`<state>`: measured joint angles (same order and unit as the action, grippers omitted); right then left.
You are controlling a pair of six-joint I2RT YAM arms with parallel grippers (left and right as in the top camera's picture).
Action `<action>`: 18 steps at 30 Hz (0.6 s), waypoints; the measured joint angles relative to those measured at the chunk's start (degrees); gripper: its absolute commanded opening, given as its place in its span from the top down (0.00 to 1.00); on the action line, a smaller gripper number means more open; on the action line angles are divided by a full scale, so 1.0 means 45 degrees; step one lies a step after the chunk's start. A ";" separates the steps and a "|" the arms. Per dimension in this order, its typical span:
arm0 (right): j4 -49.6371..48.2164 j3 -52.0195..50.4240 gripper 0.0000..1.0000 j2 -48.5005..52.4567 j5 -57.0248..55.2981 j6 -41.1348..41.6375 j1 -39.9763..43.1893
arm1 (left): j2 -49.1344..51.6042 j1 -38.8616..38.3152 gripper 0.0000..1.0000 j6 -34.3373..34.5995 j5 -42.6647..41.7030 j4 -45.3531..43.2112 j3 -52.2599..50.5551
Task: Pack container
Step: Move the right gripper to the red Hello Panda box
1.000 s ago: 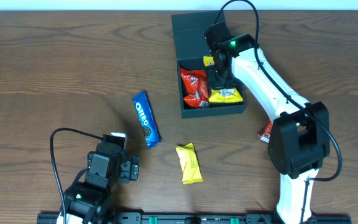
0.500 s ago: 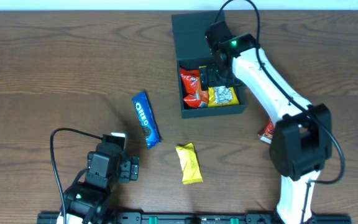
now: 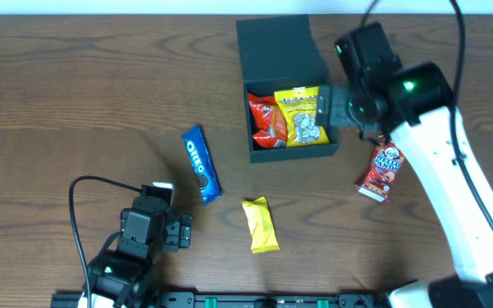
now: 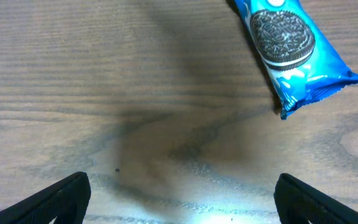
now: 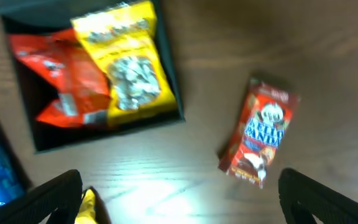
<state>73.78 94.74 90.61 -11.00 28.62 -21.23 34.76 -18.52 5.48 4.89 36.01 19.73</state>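
Observation:
The dark green-black container stands at the back of the table with its flap lid open. Inside lie a red packet and a yellow packet, also seen as the red packet and yellow packet in the right wrist view. My right gripper hovers just right of the container, open and empty. My left gripper rests low at the front left, open and empty, short of the blue Oreo packet.
The blue Oreo packet lies left of the container. A yellow bar packet lies near the front middle. A red snack box lies right of the container, under my right arm, and shows as the red box in the wrist view.
My right gripper opened, left the yellow packet in the container beside the red one, and rose away to the right. The left arm has not moved.

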 measured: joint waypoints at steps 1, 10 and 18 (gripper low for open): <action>-0.0243 -0.0835 0.01 -0.0403 -0.0024 0.0379 0.0107 | 0.0000 0.0000 0.04 -0.0005 0.0000 -0.0005 0.0000; -0.1365 -0.5935 0.01 -0.2322 0.0005 0.4318 0.1413 | 0.0000 0.0000 0.05 0.0000 -0.0005 0.0000 -0.0010; -0.3332 -0.8548 0.01 -0.2414 -0.0073 0.7412 0.3099 | 0.0000 0.0000 0.05 0.0000 -0.0005 -0.0005 -0.0010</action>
<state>58.78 56.27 79.75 -11.33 61.98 -7.29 34.76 -18.52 5.48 4.86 35.99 19.68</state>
